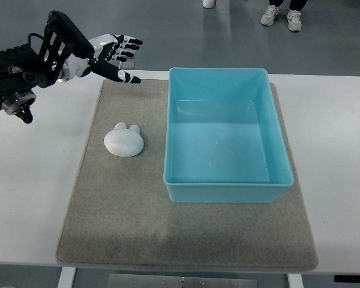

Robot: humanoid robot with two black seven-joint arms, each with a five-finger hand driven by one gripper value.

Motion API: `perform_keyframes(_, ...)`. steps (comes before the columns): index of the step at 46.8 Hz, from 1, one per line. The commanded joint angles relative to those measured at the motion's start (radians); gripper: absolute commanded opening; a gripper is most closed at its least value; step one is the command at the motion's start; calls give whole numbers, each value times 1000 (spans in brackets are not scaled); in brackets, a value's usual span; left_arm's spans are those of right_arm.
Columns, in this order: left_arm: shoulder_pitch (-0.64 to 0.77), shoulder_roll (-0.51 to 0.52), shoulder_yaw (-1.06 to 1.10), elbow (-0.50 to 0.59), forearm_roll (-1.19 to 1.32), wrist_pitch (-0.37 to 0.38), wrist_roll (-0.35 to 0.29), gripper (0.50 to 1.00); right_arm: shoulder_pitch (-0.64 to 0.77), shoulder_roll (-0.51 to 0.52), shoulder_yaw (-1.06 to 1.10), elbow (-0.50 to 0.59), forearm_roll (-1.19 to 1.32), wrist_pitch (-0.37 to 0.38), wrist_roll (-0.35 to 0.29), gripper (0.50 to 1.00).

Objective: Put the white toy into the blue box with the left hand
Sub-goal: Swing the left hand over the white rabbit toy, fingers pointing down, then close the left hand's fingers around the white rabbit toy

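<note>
White toy [123, 140] lay on the grey mat [108, 210] just left of the empty blue box [228, 192], while the left hand [111, 54], fingers spread and holding nothing, hovered well apart, so a badly aimed descent could push the rounded toy away.

The left arm came in from the picture's left edge, high in the top view, its dark jointed links and cabling running rightward and slightly up toward the wrist. A black ribbed bracket stood over the forearm just behind the wrist. The left hand [115, 55] was stretched out flat to the right — fingers [129, 42] extended and a little spread, silver-white at the knuckles and black at the tips. The thumb pointed out lower, apart from the others — nothing was held. The right arm did not show.
</note>
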Motion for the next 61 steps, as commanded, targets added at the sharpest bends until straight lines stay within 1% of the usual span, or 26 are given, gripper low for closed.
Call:
perform_keyframes(1, -19, 36, 21, -29, 83, -76, -1, 928, 0, 0, 0, 0, 0, 0, 0, 936)
perform_keyframes(4, -22, 54, 21, -44, 158, -114, -1, 926, 0, 0, 0, 0, 0, 0, 0, 936)
perform_keyframes(9, -28, 64, 21, -53, 253, -154, -2, 928, 0, 0, 0, 0, 0, 0, 0, 936)
perform_keyframes(15, -47, 70, 21, -59, 289, -255, -18, 928, 0, 0, 0, 0, 0, 0, 0, 936)
perform_keyframes(17, -51, 70, 21, -58, 298, -275, -22, 928, 0, 0, 0, 0, 0, 0, 0, 936)
perform_keyframes(25, -59, 58, 21, -59, 313, -297, -24, 930, 0, 0, 0, 0, 0, 0, 0, 936)
perform_keyframes(30, -51, 51, 21, -58, 316, -332, -24, 936, 0, 0, 0, 0, 0, 0, 0, 936)
perform_keyframes(45, -42, 24, 20, -58, 436, -332, -22, 932, 0, 0, 0, 0, 0, 0, 0, 936)
perform_keyframes(52, -31, 22, 15, -58, 525, -295, -22, 926, 0, 0, 0, 0, 0, 0, 0, 936)
perform_keyframes(59, -24, 22, 16, -72, 566, -292, -22, 921, 0, 0, 0, 0, 0, 0, 0, 936)
perform_keyframes(61, -24, 22, 16, -72, 583, -291, -22, 913, 0, 0, 0, 0, 0, 0, 0, 936)
